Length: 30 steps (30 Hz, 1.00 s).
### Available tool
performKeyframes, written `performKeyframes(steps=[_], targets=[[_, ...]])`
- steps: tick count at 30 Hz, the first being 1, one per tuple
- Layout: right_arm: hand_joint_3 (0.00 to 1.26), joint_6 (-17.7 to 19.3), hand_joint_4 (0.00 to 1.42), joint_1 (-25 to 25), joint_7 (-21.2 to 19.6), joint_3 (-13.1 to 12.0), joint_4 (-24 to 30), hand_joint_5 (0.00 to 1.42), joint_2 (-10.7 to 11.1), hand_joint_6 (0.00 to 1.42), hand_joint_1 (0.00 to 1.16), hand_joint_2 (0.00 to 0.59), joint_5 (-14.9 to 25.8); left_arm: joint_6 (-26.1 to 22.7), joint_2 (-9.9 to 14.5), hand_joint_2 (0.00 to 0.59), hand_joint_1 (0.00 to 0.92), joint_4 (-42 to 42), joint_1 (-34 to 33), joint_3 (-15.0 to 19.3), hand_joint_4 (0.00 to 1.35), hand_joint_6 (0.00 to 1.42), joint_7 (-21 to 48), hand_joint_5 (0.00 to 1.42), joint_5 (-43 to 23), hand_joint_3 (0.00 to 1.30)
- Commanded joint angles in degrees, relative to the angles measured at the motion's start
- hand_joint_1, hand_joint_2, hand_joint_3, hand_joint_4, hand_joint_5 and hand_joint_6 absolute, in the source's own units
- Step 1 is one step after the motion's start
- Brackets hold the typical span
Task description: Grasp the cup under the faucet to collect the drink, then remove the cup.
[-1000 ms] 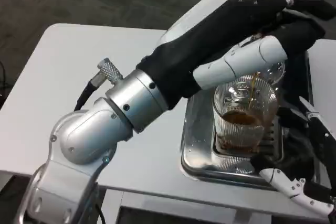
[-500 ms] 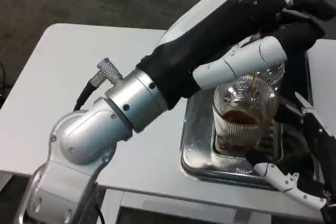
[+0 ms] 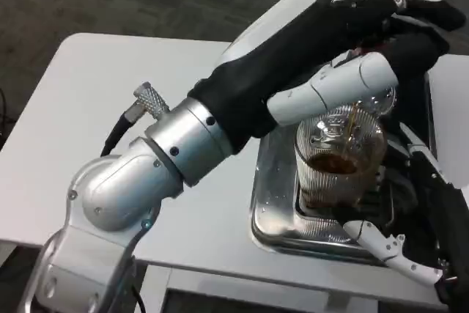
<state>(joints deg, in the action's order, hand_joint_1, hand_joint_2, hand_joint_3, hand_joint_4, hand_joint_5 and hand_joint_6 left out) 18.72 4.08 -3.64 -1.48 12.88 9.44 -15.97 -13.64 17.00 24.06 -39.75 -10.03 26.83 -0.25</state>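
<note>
A ribbed clear glass cup (image 3: 338,170) stands upright on a metal drip tray (image 3: 272,214), roughly half full of brown drink. A thin brown stream (image 3: 353,124) falls into it from the faucet above, which my left hand mostly hides. My left hand (image 3: 366,31) reaches across the picture and grips the faucet's top, fingers over it and thumb beneath. At the lower right, my right hand (image 3: 421,218) is open, its fingers spread around the cup's right side. One white fingertip (image 3: 366,231) is close to the cup's base. I cannot tell if it touches.
My silver left forearm (image 3: 161,159) crosses the middle of the white table (image 3: 88,115) and ends to the left of the tray. The dark body of the dispenser (image 3: 421,100) stands right behind the cup. The table's front edge runs just below the tray.
My right hand has moved left and up, closing in on the cup's right side. The stream keeps running. My left hand stays on the faucet.
</note>
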Motion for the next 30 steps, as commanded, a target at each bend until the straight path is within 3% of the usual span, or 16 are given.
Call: performKeyframes(steps=[1,30], targets=[[0.12,-0.19,0.22,0.04,-0.27,0.71,-1.08,0.23,-0.59,0.22,0.67,0.200,-0.13,-0.09,1.09,0.027,0.000,0.65,2.10,0.17,0.39,0.22,0.35,0.35,0.49,0.36],[0.10,-0.34,0.20,-3.08,-1.32,2.05,-4.81,0.21,-0.28,0.20,0.65,0.195,-1.20,-1.20,1.62,0.028,0.000,3.29,4.61,1.31,0.38,0.19,-2.20,0.34,2.35,0.37]])
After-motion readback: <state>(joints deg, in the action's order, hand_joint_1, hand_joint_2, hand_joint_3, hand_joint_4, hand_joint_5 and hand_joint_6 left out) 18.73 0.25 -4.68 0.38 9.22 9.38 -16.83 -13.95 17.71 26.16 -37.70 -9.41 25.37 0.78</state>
